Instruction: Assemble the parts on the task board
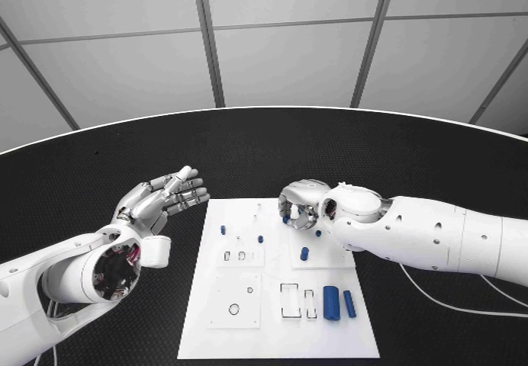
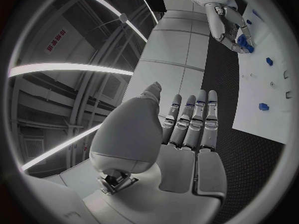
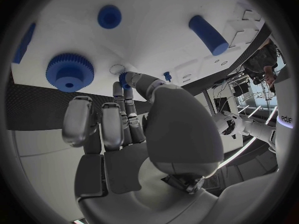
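A: Right hand [image 1: 306, 204]?
B: Pinching a small blue part [image 3: 124, 79] at the task board [image 1: 281, 335], 12 o'clock edge.
A: Left hand [image 1: 163, 198]?
B: Fingers straight, released, above the black surface [image 1: 99, 175] at the board's 9 o'clock. Blue gear [image 3: 70, 72] beside the right hand.

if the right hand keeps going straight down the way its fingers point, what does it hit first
Probably the task board itself: the right hand already pinches a small blue part just above it, beside the blue gear. Depth is unclear.

One task board [image 1: 275, 335] on the desk [image 1: 110, 175]. Two hands: left hand [image 1: 165, 200], right hand [image 1: 303, 206]. One gear [image 3: 70, 72]. Two long blue cylinders [image 1: 331, 296].
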You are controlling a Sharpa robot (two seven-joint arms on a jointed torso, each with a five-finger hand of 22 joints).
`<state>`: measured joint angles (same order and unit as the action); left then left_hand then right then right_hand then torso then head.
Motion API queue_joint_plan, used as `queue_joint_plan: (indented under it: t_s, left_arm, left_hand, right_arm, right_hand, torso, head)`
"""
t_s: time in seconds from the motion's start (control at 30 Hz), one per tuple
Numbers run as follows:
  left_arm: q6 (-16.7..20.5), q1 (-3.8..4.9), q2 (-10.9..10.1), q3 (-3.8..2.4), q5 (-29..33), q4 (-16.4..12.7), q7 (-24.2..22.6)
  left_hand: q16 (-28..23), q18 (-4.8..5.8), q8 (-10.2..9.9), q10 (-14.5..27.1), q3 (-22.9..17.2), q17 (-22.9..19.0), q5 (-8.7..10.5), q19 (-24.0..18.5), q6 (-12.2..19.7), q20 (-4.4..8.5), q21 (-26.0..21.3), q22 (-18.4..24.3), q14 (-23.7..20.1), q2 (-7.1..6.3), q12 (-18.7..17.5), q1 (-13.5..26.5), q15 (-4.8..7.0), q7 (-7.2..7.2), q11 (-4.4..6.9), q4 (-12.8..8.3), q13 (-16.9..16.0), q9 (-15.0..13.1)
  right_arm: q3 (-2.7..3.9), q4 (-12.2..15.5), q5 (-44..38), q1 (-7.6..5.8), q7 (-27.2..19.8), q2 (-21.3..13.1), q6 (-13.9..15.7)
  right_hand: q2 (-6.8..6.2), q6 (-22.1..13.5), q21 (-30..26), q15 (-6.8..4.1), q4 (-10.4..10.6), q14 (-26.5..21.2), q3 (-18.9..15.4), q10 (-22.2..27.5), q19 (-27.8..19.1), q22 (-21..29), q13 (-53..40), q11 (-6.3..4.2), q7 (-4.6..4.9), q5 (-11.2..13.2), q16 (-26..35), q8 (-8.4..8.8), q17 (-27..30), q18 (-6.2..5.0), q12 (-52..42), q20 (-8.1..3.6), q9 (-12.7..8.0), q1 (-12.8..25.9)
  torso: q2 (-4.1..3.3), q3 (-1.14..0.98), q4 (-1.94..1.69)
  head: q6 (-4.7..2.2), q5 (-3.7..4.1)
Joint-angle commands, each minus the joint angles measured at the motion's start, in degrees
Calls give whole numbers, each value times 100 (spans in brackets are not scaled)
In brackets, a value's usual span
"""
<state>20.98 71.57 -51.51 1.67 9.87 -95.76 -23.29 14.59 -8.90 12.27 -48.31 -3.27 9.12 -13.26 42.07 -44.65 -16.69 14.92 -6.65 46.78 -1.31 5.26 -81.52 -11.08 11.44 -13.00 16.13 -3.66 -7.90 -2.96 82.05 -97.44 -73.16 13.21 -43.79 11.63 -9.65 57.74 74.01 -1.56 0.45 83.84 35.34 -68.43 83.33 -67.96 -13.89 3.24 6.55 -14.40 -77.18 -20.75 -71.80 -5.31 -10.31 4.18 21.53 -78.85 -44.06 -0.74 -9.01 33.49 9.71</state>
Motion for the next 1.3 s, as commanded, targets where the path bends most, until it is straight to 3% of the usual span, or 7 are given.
queue_joint_plan:
  t_s: [0.03,0.43,0.63,0.9,0.97,1.2,1.3]
  left_arm:
    - [-4,0,-1,0,0,6,4]
    - [-28,0,38,0,0,52,16]
    - [-6,0,40,0,0,47,12]
    - [3,3,40,-1,0,19,10]
    - [3,7,46,-1,0,13,10]
    - [-2,24,57,-1,0,3,15]
    - [-4,30,61,-1,0,4,16]
  left_hand:
    - [-39,-41,-21,40,-17,-9,-3,47,-37,10,38,11,-58,4,-28,-54,2,430,-24,5,8,4]
    - [-58,-40,-29,89,-25,-11,-5,46,-33,8,36,17,-72,14,-68,-52,-8,436,-35,9,11,6]
    - [-71,-39,-48,115,-29,-12,-6,45,17,8,34,21,-81,13,-90,-56,-13,443,-42,7,10,16]
    - [-76,-39,-56,126,-31,-13,-5,45,34,8,34,23,-86,12,-99,-58,-16,446,-45,6,10,19]
    - [-82,-39,-61,135,-32,-14,-5,44,49,8,33,24,-92,12,-106,-58,-18,449,-48,5,10,22]
    - [-82,-39,-61,135,-32,-14,-5,44,49,8,33,24,-92,12,-106,-58,-18,449,-48,5,10,22]
    - [-87,-38,-64,142,-34,-15,-6,44,50,7,32,26,-97,12,-112,-61,-21,449,-50,4,10,23]
  right_arm:
    - [1,49,0,0,-5,-10,123]
    - [67,53,1,-10,142,113,599]
    - [82,-193,0,-70,247,334,695]
    - [86,-503,0,-105,276,625,697]
    - [86,-560,0,-110,274,694,674]
    - [86,-698,0,-116,335,858,593]
    - [86,-756,0,-117,383,915,574]
  right_hand:
    - [93,46,28,-38,-3,296,38,-100,12,-12,-45,-55,9,-39,-43,-20,-8,81,-25,-44,34,-39]
    - [65,19,53,-32,-42,298,74,-76,13,-48,-54,-43,22,-42,-57,-15,-18,87,-1,-44,77,-30]
    - [50,-8,58,-17,-34,296,89,-53,6,-54,-61,-23,42,-91,-56,-5,-5,88,25,-36,116,27]
    - [-6,-24,53,-4,36,292,-3,-37,-13,-53,-79,-15,42,-105,-63,-18,7,82,61,-18,215,203]
    - [-10,-25,52,-3,41,291,-14,-36,-14,-53,-81,-16,40,-99,-62,-19,9,82,64,-17,224,215]
    - [-17,-36,50,-5,45,293,-30,-37,-17,-52,-85,-19,37,-88,-70,-17,2,80,69,-16,241,230]
    - [-19,-42,48,-5,44,292,-32,-37,-18,-49,-86,-19,37,-91,-70,-13,4,79,70,-16,243,230]
  torso:
    - [-2,-6,2]
    - [-1,26,-17]
    - [-35,34,-63]
    - [-65,55,-103]
    - [-70,49,-101]
    - [-92,61,-133]
    - [-92,57,-134]
  head:
    - [-18,0]
    - [-72,6]
    - [-104,31]
    - [-129,23]
    - [-127,18]
    - [-130,27]
    - [-138,12]
